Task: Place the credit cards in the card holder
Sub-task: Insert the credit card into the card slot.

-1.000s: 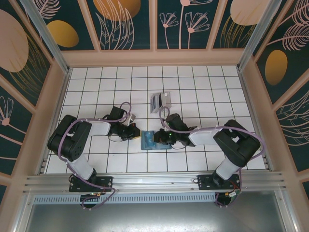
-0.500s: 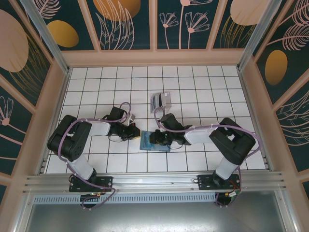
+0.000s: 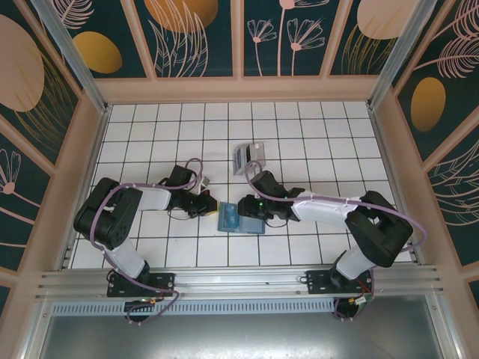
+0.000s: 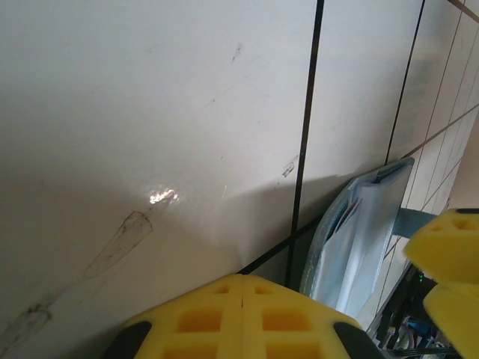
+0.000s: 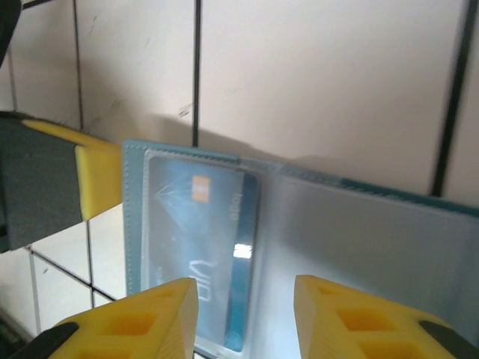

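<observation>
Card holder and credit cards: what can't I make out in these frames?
- Credit cards, top view: too small to count.
- Card holder, right wrist view: lower edge cut off by the frame and the right end effector.
- Sleeved card, same view: print blurred by glare.

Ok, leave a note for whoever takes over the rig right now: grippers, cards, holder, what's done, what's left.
Left gripper: nearly shut, tips at the left edge of the teal soft folding card holder.
Right gripper: open, empty, over the holder.
Holder: lies open on the white tiled table between the grippers.
Done: one card sits in a clear pocket.
Left: the grey-silver striped credit cards, clustered beyond the holder and clear of both grippers, need slotting in.
</observation>
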